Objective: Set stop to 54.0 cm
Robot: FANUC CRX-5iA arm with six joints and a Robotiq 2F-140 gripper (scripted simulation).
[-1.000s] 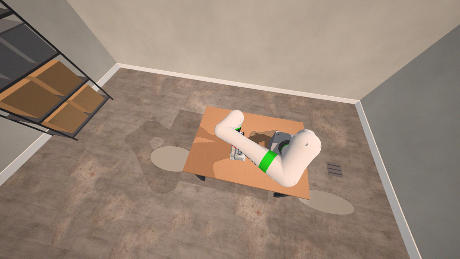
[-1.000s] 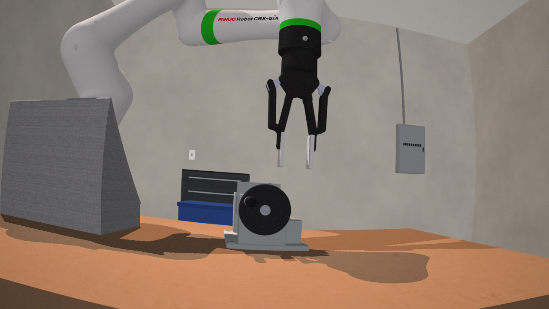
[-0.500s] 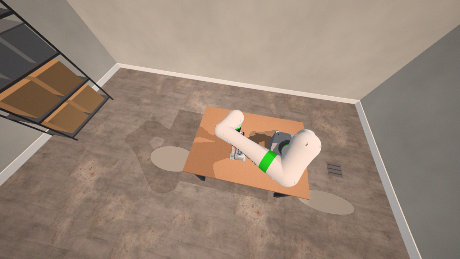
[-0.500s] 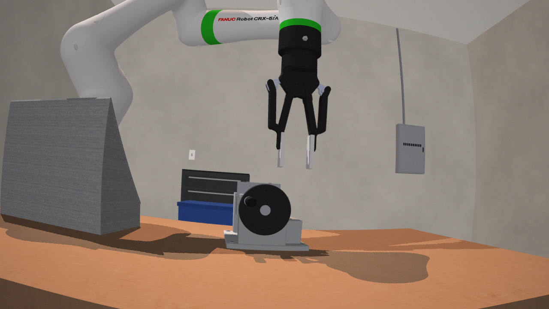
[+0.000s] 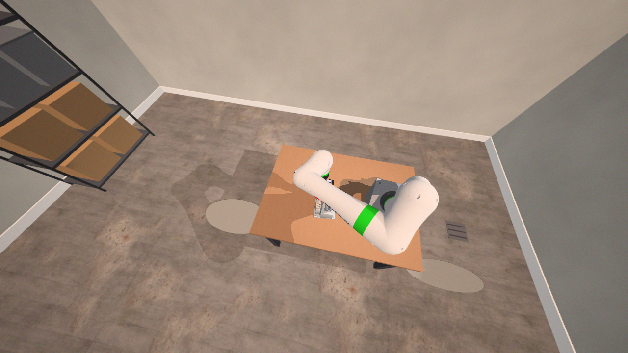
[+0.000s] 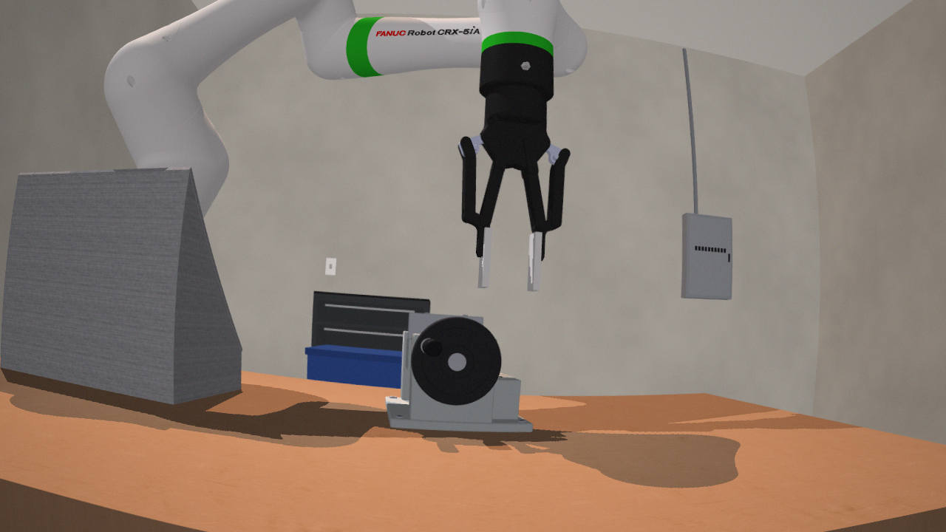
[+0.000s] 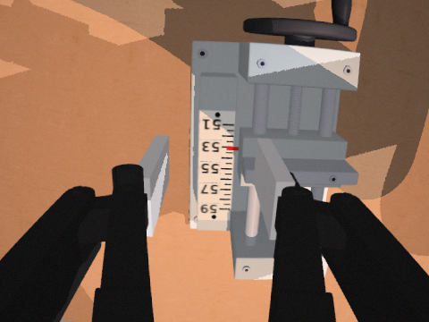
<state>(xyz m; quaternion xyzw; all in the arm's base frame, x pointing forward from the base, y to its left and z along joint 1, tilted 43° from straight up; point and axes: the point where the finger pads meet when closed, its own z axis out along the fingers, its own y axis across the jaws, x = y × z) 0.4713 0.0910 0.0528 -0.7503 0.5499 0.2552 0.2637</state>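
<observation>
Black and parted around nothing, our tool [image 6: 509, 288] [image 7: 212, 159] hangs above the handwheel [image 6: 479, 380] [image 7: 299, 29], which we see below it, well apart.

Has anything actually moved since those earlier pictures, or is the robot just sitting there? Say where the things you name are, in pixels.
Nothing visibly changed: the white arm [image 5: 335, 193] [image 6: 423, 49], its black jaws with pale flat pads and the round black handwheel [image 6: 456, 390] [image 7: 299, 28] all stayed put, and nothing was gripped or released.
</observation>
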